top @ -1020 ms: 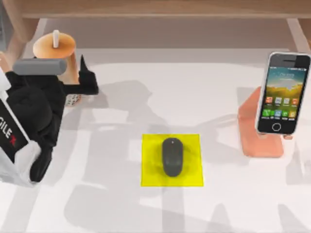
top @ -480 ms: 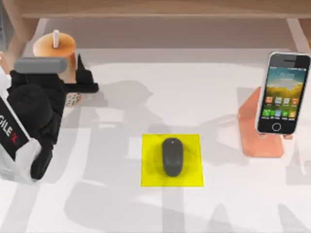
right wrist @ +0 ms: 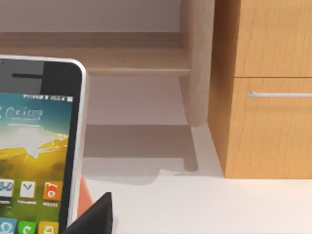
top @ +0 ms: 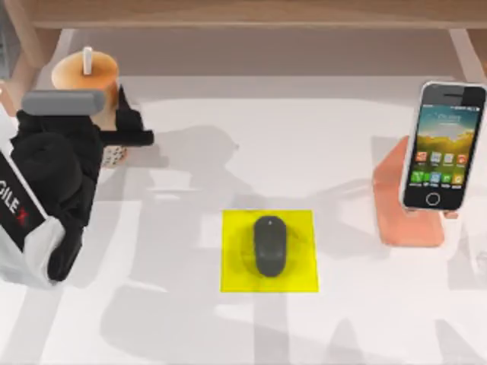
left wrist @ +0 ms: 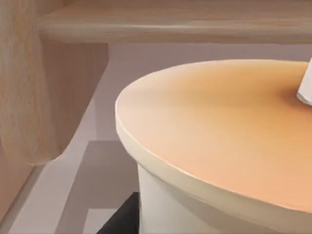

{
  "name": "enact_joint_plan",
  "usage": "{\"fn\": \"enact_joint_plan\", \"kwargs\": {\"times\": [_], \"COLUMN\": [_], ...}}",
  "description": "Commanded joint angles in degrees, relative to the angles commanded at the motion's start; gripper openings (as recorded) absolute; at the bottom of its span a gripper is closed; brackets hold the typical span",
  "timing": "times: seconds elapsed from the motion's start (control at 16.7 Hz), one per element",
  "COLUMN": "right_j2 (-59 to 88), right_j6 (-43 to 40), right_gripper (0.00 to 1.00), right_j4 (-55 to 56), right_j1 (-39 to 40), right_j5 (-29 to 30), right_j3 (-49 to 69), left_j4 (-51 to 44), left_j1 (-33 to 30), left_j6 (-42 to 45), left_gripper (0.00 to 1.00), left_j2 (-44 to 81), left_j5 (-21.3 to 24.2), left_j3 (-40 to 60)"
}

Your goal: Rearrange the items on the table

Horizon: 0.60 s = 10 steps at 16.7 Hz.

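The tall orange bubble-tea cup [top: 85, 72] with its white straw stands at the table's far left. My left gripper [top: 114, 125] is shut on the cup's side, one black finger [top: 131, 122] against its right wall. In the left wrist view the cup's lid [left wrist: 219, 136] is very close. The black mouse [top: 270, 245] lies on the yellow pad [top: 297, 228] at the centre front. The lit smartphone [top: 441, 144] leans on the pink stand [top: 411, 213] at the right. A dark part of my right gripper [right wrist: 95, 217] shows beside the smartphone [right wrist: 34, 146].
A brown wooden shelf [top: 243, 15] runs along the back edge, its leg close behind the cup. A wooden cabinet with a drawer handle [right wrist: 273, 92] stands to the right of the phone. The white table [top: 190, 327] lies bare between the things.
The left gripper's visible finger has drawn in against the cup's side, and the arm has shifted slightly toward the back. Cup, mouse and phone have not moved.
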Motion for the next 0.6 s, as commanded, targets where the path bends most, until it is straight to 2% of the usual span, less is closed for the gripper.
{"fn": "enact_joint_plan", "kwargs": {"times": [0.06,0.12,0.6], "right_j2": [0.0,0.0,0.0], "right_j6": [0.0,0.0,0.0], "right_gripper": [1.0,1.0,1.0], "right_j4": [0.0,0.0,0.0], "right_j1": [0.0,0.0,0.0], "right_j5": [0.0,0.0,0.0], "right_j3": [0.0,0.0,0.0], "left_j4": [0.0,0.0,0.0], "left_j1": [0.0,0.0,-0.1], "left_j6": [0.0,0.0,0.1], "left_gripper": [0.02,0.0,0.0], "left_j2": [0.0,0.0,0.0], "left_j5": [0.0,0.0,0.0], "left_j3": [0.0,0.0,-0.1]}}
